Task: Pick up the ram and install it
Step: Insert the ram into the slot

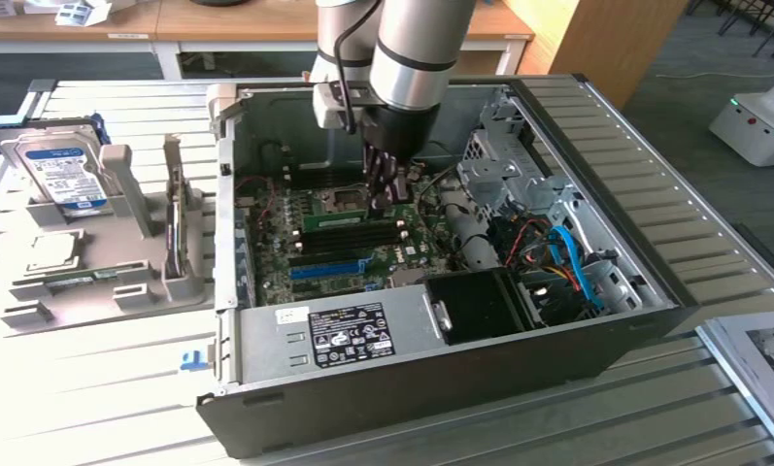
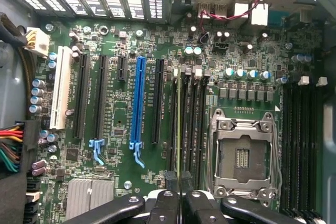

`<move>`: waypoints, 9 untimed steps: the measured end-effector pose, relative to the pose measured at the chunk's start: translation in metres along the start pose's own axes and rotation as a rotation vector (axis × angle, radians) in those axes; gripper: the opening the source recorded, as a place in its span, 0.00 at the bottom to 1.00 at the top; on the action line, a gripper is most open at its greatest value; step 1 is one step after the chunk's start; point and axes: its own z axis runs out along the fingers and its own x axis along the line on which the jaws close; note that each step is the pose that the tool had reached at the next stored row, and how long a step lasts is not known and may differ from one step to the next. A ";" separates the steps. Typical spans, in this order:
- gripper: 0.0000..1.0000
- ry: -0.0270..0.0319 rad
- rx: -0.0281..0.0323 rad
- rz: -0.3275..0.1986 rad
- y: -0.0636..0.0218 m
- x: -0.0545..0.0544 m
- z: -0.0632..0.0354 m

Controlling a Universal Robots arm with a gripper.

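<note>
**Pincer clamped on ram over the memory slots, inside the open case**

The pincer [image 1: 384, 202] reaches down into the open computer case [image 1: 646, 228], which lies on its side on the worktop [image 1: 102, 388]. In the wrist view the pincer [image 2: 180, 188] is drawn nearly together. Its fingers [image 2: 169, 200] press on both faces of the ram [image 2: 179, 124], which shows edge-on as a thin green line.

The ram [image 1: 337, 219] runs straight out from the fingertips, in line with the black memory slots [image 2: 192, 124]. Whether its lower edge is seated in a slot cannot be told.

Clearances:
- On one flank of the pincer, just beyond the neighbouring slots, stands the processor socket [image 2: 242, 156] with its metal frame.
- On the other flank, past a black slot, lies the blue slot [image 2: 139, 103].
- Room on either side of the ram is narrow, since the slot walls stand close beside it.
- In the exterior view, the cable bundle [image 1: 561, 257] and drive cage sit well apart from the pincer, toward the exterior view's right.
- The case walls are clear of the arm all round.
</note>
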 end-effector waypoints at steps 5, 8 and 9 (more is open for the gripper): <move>0.12 0.0003 -0.0001 0.000 -0.0001 0.000 0.0016; 0.12 -0.0004 0.0002 0.000 -0.0002 0.000 0.0018; 0.12 -0.0008 0.0005 0.000 -0.0001 0.000 0.0018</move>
